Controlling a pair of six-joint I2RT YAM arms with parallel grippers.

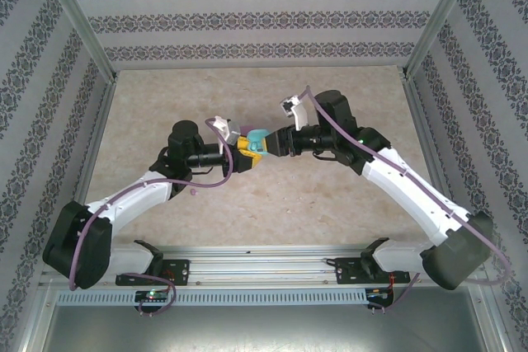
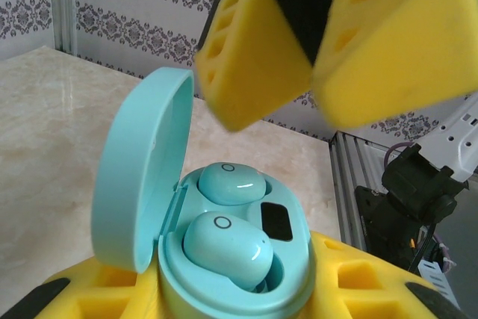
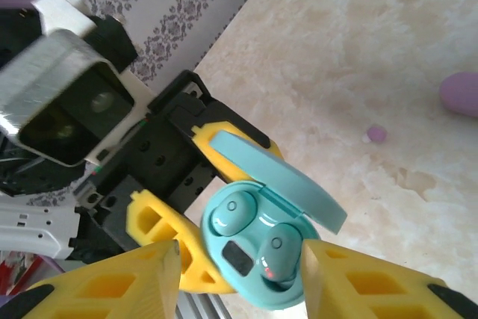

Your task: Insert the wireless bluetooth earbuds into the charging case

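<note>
Fingers (image 2: 366, 289) of cellular yellow plastic on the left gripper (image 2: 231, 300) are clamped around a glossy light blue charging case (image 2: 295, 270), in which two rounded blue earbuds (image 2: 228, 248) are seated, lid (image 2: 138, 177) raised. Beyond, the right gripper (image 2: 314, 50) is about half open; a tiny lilac earbud (image 3: 376, 134) is seen on the marbled table (image 3: 388, 28).

pink case (image 3: 461, 93) edge-cropped, blue case (image 2: 142, 177) base hidden
</note>
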